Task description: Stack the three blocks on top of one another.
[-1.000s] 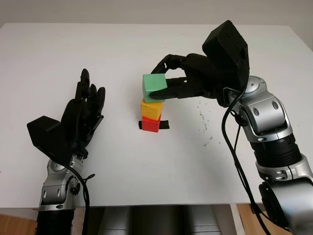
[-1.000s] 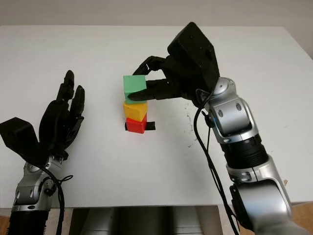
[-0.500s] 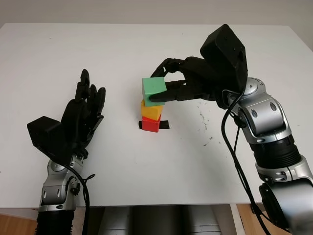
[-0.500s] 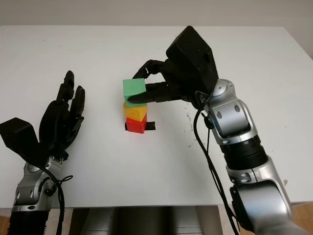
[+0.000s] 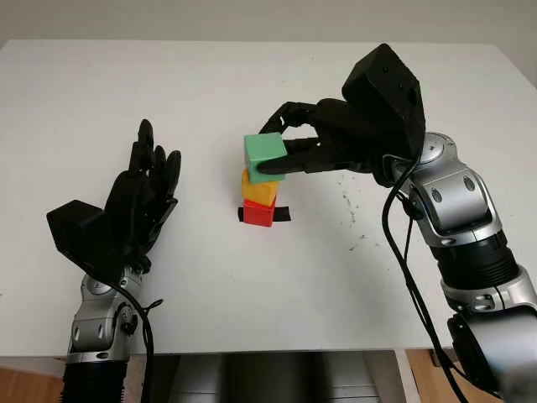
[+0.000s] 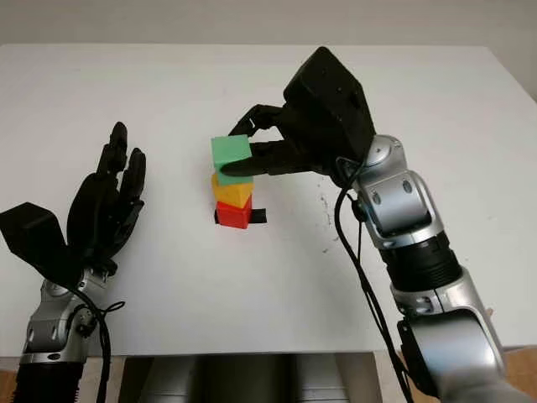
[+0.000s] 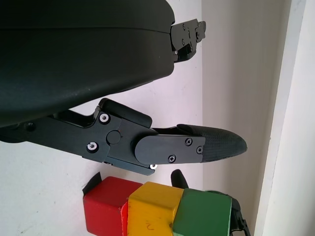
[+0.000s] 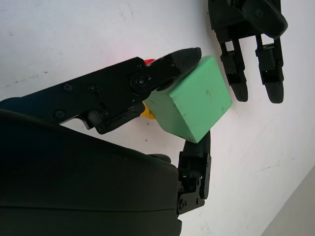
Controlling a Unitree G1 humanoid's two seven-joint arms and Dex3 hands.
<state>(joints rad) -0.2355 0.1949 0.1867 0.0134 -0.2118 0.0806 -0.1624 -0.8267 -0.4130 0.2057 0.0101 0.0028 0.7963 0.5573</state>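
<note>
Placing last block: our right hand [image 5: 289, 155] pinching green block [image 5: 264, 156] on yellow block [image 5: 260, 190], red block [image 5: 258, 213] underneath. Next we release gently. Left hand [image 5: 138, 201] open, well aside.

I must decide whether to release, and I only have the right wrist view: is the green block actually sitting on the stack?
Observer: Yes, the green block sits atop the yellow block, right hand gripping it.
Operator: And what's under the yellow one?
Observer: The red block, standing on a black tape mark.
Operator: Is the other hand near the stack?
Observer: No, the left hand is open, well aside from it.
</note>
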